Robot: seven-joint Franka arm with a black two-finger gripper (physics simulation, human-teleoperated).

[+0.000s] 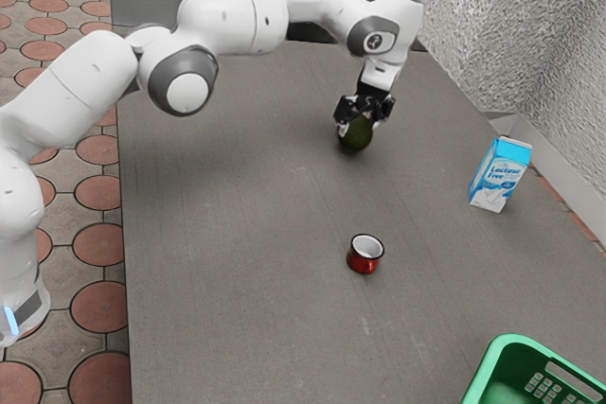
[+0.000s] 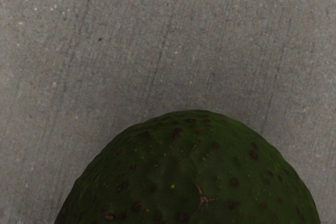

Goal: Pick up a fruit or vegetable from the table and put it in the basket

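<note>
Gripper [image 1: 359, 125] reaching down around the avocado [image 1: 357, 139].
The avocado is sitting under the hand, at or just above the table [image 1: 237, 234], well apart from the basket [image 1: 491, 359]; whether the fingers are clamping it or standing open, I cannot tell. Its pebbly skin is promising fair grip, its body probably being firm and moderately heavy. The curved top is inviting slips, the widest middle offering the safer, gentle hold.

avocado [image 2: 184, 171]: bumpy | cup [image 1: 362, 266]: glossy | basket [image 1: 491, 364]: smooth plastic | tabletop [image 1: 237, 234]: matt | wall [image 1: 473, 26]: rough
</note>
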